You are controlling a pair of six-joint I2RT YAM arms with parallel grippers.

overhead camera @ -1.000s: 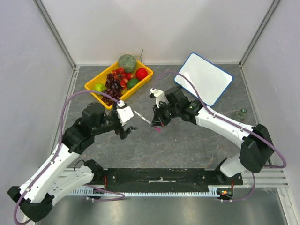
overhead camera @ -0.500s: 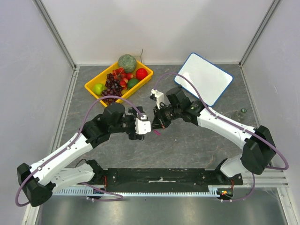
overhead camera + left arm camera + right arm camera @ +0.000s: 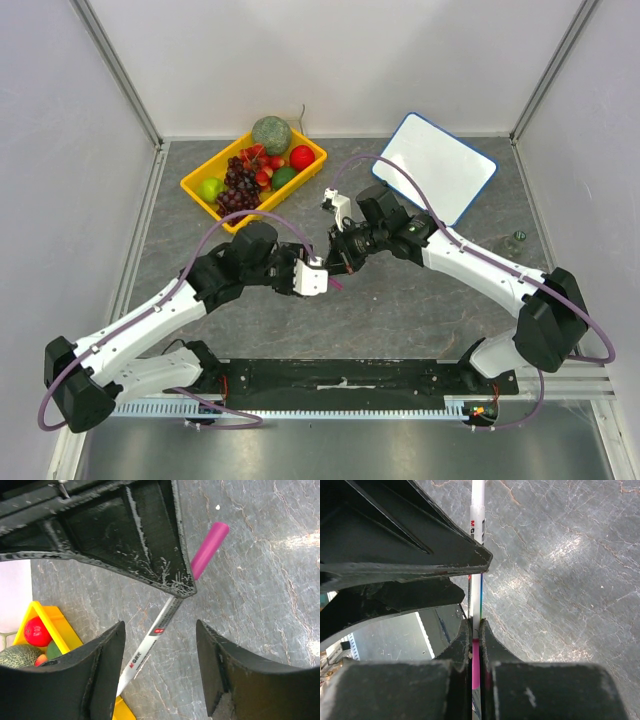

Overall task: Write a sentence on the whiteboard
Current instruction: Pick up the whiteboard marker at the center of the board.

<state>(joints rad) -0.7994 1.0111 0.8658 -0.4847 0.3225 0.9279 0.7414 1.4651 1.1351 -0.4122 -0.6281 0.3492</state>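
Whiteboard [image 3: 440, 167] is seen blank, far right. The marker [image 3: 150, 647] is clamped in the right gripper [image 3: 476, 630], with the left gripper [image 3: 160, 630] jaws apart around its barrel. Uncapping is judged pending, so the barrel is to be gripped next.

The top camera hangs above and behind the arm bases [image 3: 195, 358] and faces steeply down. It is far enough off to take in the whole desk [image 3: 420, 310], with the yellow tray [image 3: 187, 184] and the whiteboard [image 3: 440, 165] at the back. The left wrist camera sits close over the desk, looking past the left pincer [image 3: 159, 625] at a marker [image 3: 150, 645] and a tray corner. The right wrist camera looks along the right pincer [image 3: 475, 627], nearer still. All three views share the marker and the desk around it.
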